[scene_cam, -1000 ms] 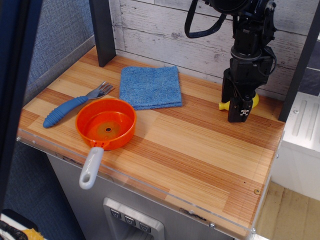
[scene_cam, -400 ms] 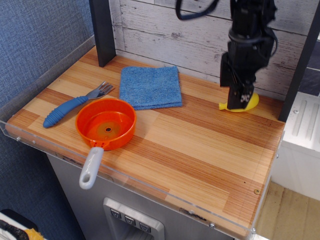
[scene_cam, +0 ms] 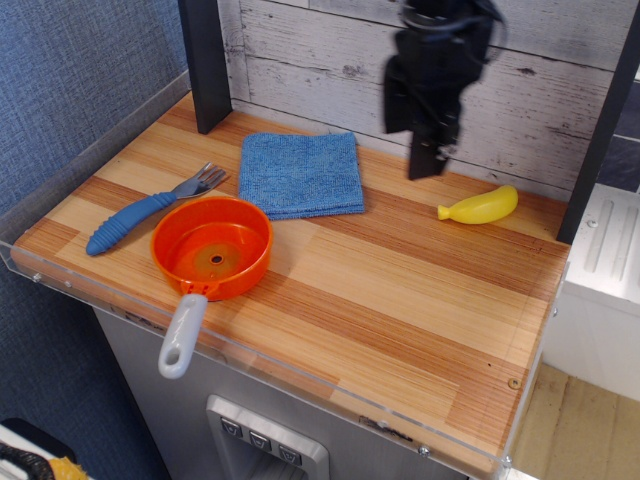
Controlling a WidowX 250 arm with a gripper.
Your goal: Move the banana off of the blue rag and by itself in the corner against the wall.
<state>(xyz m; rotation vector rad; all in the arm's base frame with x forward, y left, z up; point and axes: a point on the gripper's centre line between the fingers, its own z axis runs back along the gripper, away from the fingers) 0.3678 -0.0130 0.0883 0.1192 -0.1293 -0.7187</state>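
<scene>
The yellow banana (scene_cam: 481, 207) lies by itself on the striped tabletop at the back right. It is close to the white plank wall (scene_cam: 320, 60) and the dark post (scene_cam: 598, 130) of the corner. The blue rag (scene_cam: 301, 173) lies flat and bare at the back middle of the table. My gripper (scene_cam: 426, 170) hangs in the air between rag and banana, above the table and in front of the wall. It is blurred, holds nothing and looks open.
An orange pan (scene_cam: 212, 247) with a grey handle sits at the front left. A blue-handled fork (scene_cam: 150, 210) lies beside it. A second dark post (scene_cam: 205, 60) stands at the back left. A clear plastic lip (scene_cam: 300, 365) runs along the table's front edge.
My gripper has let go of the banana, risen and moved left away from it. The banana stays on the table near the right corner, now fully in view.
</scene>
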